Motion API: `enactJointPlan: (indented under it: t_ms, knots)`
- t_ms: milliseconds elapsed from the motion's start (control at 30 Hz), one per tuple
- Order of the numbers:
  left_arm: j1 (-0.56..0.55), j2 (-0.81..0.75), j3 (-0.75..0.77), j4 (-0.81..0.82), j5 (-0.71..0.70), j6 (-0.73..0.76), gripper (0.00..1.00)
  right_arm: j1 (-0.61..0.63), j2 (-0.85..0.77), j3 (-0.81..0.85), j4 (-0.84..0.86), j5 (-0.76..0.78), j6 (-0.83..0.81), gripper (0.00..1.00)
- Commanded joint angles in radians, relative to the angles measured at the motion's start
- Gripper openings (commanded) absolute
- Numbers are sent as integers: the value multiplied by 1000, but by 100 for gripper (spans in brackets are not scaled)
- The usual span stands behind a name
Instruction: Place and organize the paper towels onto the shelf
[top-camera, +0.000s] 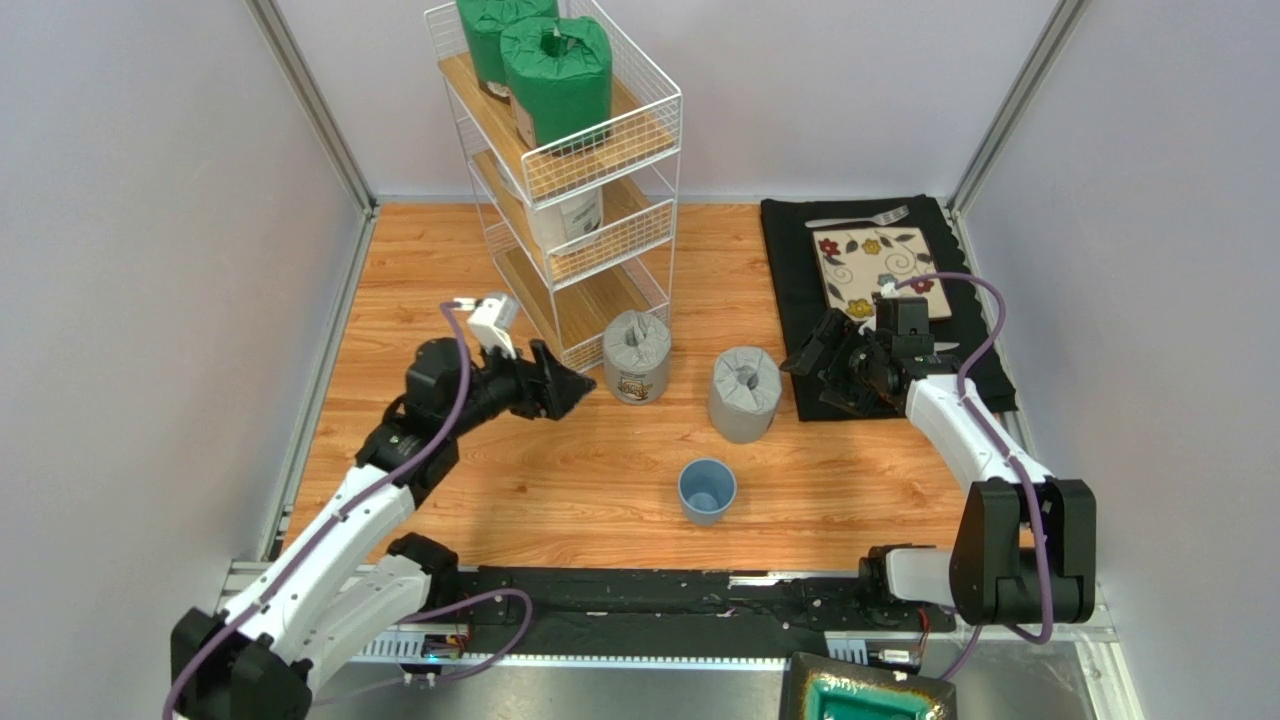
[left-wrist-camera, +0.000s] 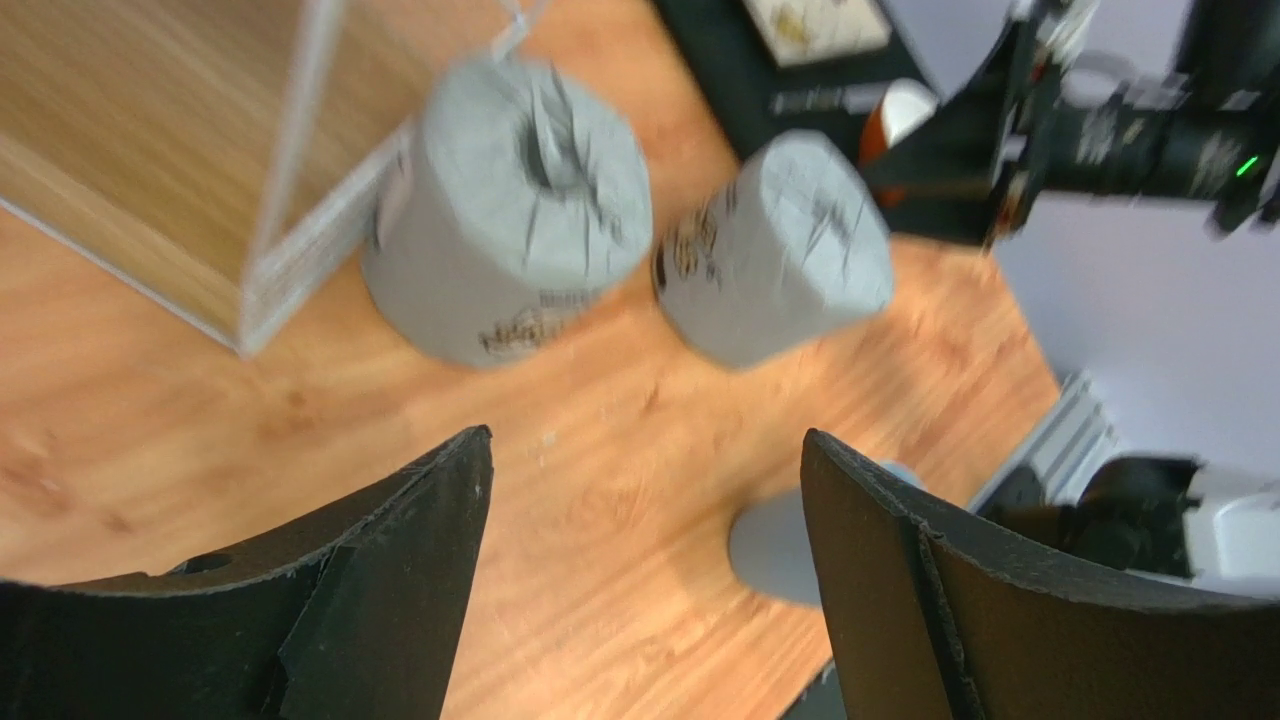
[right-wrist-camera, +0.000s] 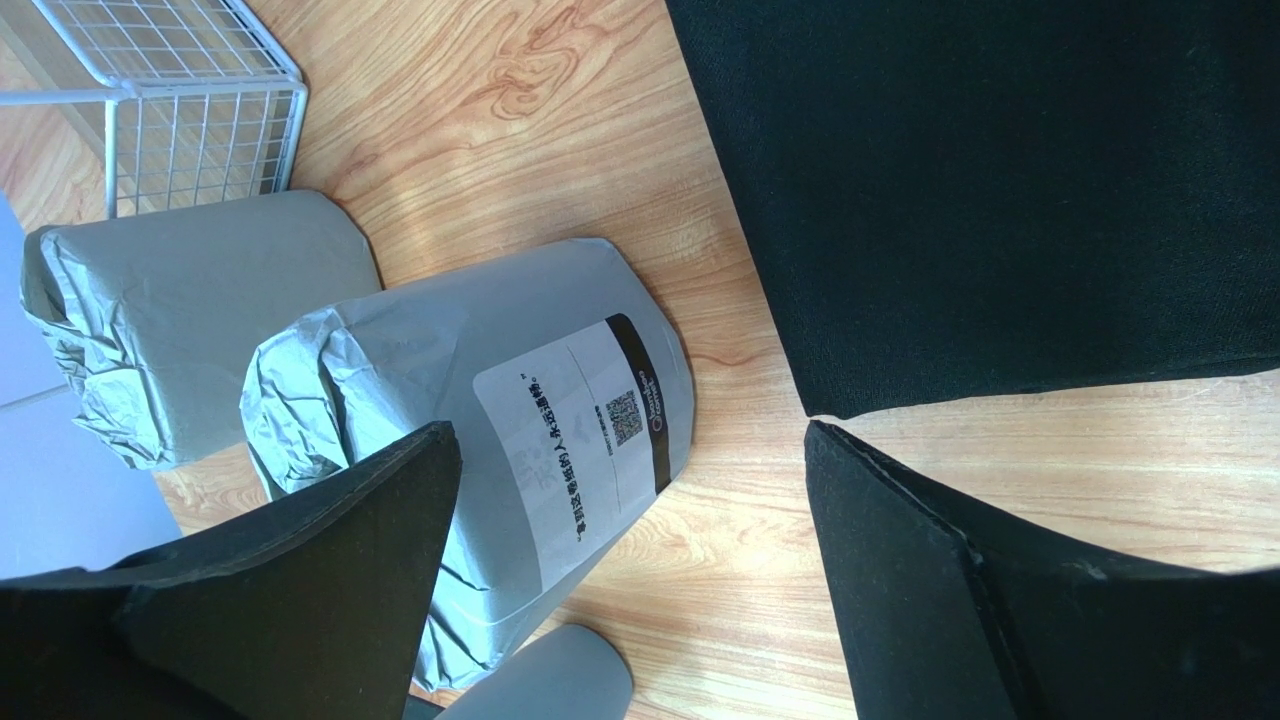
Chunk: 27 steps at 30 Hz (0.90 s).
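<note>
— Where are the rolls?
— On the counter: shelf-side grey roll just beside the shelf, other grey roll near it. The left jaws and right jaws are spread, empty.
— Risk?
— An off-centre approach could topple a roll against the wire or toward the blue cup.

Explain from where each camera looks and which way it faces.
Top external: above and behind the bases, looking down on the table; left arm and right arm show.
Left wrist: looks across the table past its open left pincer to the grey roll by the shelf and the second grey roll, right arm beyond.
Right wrist: looks past its open right pincer to both rolls and the black mat.
Shared: both wrist views see the same two rolls, from opposite sides.
</note>
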Motion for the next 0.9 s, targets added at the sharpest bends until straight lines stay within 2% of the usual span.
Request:
enactJointPlan:
  t_ms: [0,67,167,200,333,500,700,867]
  knots:
    - [-106,67,-25,71,-161,0,84,-4,-31,31,5,6,8,88]
    - [-156,124,-22,126,-188,-3,84,-6,-34,31,-4,9,6,88]
    - [-220,205,-5,166,-325,-50,85,-4,-42,23,-3,9,11,88]
    - [-231,227,-11,189,-388,-90,85,-6,-43,22,0,9,14,88]
    - [-265,374,21,283,-456,-149,86,-4,-42,19,2,6,12,88]
    - [-282,452,18,402,-589,-238,88,-4,-45,14,2,11,6,88]
    - [-282,487,-8,533,-642,-299,89,-6,-34,9,6,14,-3,88]
    - [-304,523,16,536,-662,-292,89,-6,-17,9,20,8,-5,88]
